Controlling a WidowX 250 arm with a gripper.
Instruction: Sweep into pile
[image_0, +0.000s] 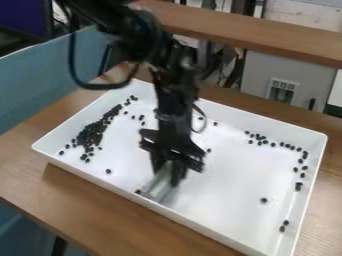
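Brown wood is laid under the white tray (310, 145), with a blue cloth (50, 80) hung at the view's left and a shelf (247, 37) set behind. Dark beans (92, 134) are gathered most thickly along the tray's left side, in a long, ragged cluster. Others are strung along the far right wall and down the right side, and a few are scattered singly over the floor. Near the tray's front wall, left of the middle, a pale sweeper (160, 186) is gripped between the fingers of the gripper (167, 178), its lower end blurred; whether the floor is touched by it cannot be told. One or two beans are seen just beside it.

The gathering step is judged to be in hand and only partly done, since the beans are spread between both sides. For the next move, the sweeper should be set low behind a loose group, most usefully at the right, and drawn towards the left cluster. If it is tilted or lifted, beans may be missed.
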